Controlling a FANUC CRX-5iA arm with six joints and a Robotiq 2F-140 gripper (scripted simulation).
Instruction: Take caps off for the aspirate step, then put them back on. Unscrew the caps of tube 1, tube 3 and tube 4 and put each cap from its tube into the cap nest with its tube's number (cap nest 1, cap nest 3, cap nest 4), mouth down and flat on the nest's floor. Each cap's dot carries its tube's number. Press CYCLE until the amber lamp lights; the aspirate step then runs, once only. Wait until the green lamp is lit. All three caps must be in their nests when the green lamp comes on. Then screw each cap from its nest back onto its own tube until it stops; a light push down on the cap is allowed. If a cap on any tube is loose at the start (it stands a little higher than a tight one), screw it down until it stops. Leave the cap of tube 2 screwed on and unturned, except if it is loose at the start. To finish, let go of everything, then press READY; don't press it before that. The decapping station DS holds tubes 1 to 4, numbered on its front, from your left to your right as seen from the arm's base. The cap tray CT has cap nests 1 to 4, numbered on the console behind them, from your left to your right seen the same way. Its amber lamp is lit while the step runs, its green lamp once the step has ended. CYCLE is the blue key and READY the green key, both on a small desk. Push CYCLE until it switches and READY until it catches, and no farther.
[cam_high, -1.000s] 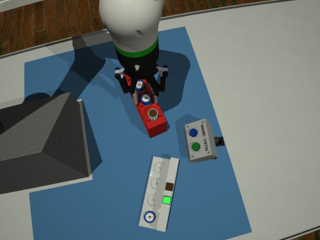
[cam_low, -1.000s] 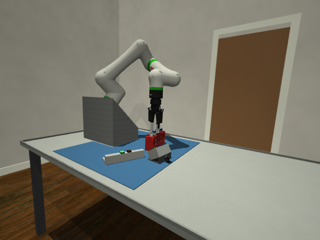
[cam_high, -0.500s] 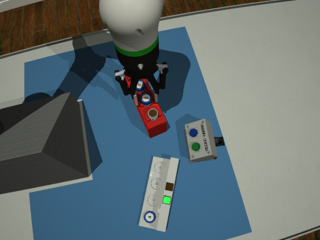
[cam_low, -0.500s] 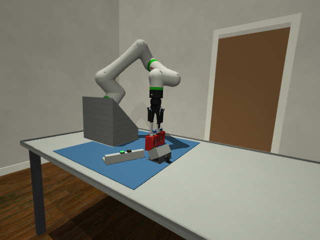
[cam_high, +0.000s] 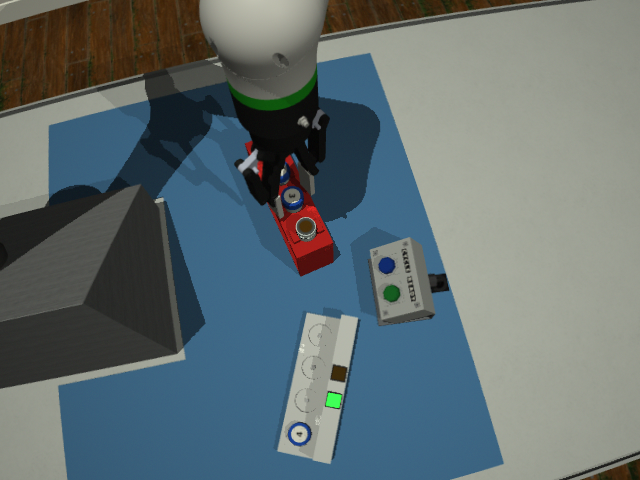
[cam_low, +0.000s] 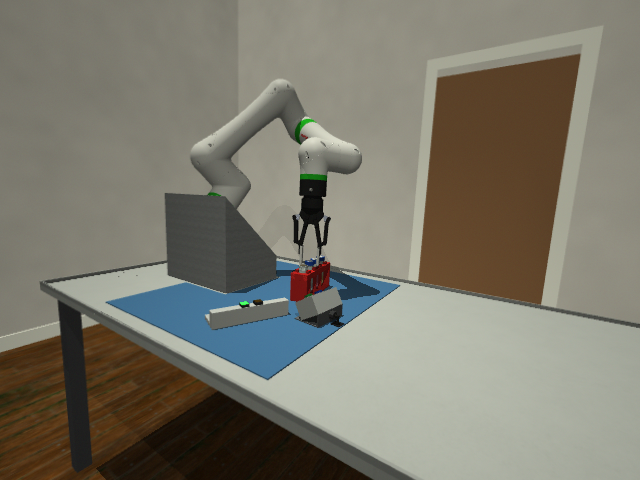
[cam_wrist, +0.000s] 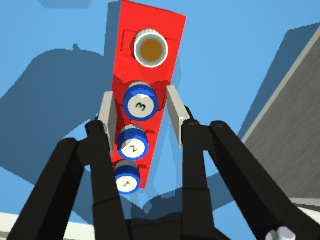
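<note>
A: Wrist view: how many caps sit on the red decapping station (cam_wrist: 166, 30)?
B: Three blue ones down the frame's middle, cap 3 (cam_wrist: 140, 106), cap 2 (cam_wrist: 133, 146), cap 1 (cam_wrist: 125, 182). The fourth tube (cam_wrist: 150, 49), at the top, stands uncapped.
A: And the gripper (cam_wrist: 143, 117)?
B: Partly spread, holding nothing; its two pads flank cap 3 with gaps either side.
A: The missing cap?
B: Top view, lower centre: cap 4 (cam_high: 299, 433) lies in the cap tray's (cam_high: 347, 330) lowest nest; three nests are bare. The green lamp (cam_high: 333, 399) glows.
</note>
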